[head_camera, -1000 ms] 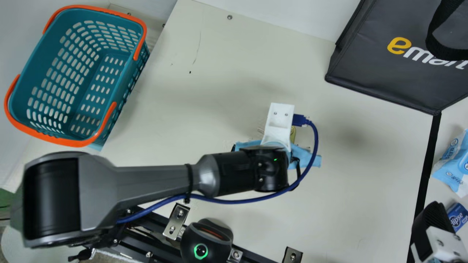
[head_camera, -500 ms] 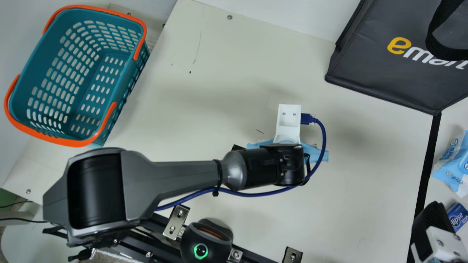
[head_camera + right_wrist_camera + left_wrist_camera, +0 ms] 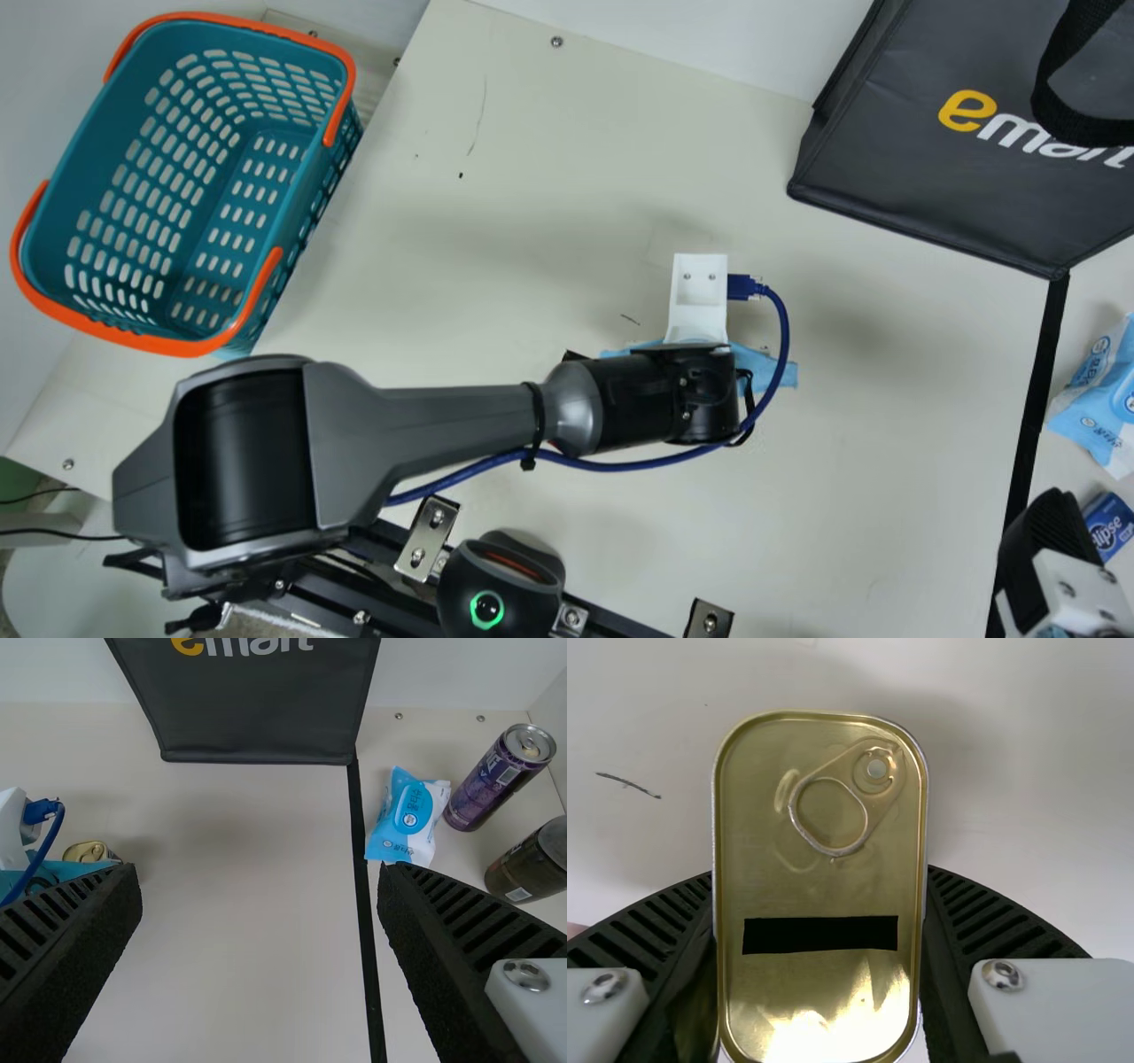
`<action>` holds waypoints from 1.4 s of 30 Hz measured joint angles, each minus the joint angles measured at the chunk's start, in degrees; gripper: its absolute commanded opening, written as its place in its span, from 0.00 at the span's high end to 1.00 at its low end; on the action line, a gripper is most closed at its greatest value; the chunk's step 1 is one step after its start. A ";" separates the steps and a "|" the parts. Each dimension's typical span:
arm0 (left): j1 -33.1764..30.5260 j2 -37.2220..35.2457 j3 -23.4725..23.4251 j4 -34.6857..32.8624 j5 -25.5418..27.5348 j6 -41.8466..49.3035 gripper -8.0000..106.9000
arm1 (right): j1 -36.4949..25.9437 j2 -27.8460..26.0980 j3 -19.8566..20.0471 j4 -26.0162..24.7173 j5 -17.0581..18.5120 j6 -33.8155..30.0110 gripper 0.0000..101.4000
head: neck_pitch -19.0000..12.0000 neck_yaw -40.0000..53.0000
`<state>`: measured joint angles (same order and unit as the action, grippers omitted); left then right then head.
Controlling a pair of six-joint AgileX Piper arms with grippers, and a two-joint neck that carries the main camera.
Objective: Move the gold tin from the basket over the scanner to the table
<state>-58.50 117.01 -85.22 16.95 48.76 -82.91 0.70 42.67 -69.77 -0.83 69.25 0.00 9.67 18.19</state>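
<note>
Basket [image 3: 97, 133], main view; ring-pull [image 3: 868, 796] on gold tin [image 3: 819, 890], left wrist view.

glossy gold metal tin [image 3: 819, 886], teal perforated plastic basket [image 3: 182, 186], matt dark bag [image 3: 930, 168]

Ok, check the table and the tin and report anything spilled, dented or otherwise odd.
I see no spill. The table has stray dark marks on its pale surface: a thin line and a short stroke. The gold tin, in the left gripper, shows no dent on its visible face.
</note>
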 measured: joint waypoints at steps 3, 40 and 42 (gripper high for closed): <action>0.36 -0.86 1.04 -0.87 -1.02 0.70 0.29 | 0.00 0.00 0.00 0.00 0.00 0.00 0.06 | 0.00 0.09; 22.24 -37.02 22.76 -39.76 -7.51 54.66 0.15 | 0.00 0.00 0.00 0.00 0.00 0.00 0.06 | 0.00 0.09; 24.15 -39.47 23.41 -40.16 -6.26 57.92 0.15 | 0.00 0.00 0.00 0.00 0.00 0.00 0.06 | 0.00 0.09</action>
<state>-34.36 77.54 -61.80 -23.21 42.50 -24.99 0.70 42.67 -69.77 -0.83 69.25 0.00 9.67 18.28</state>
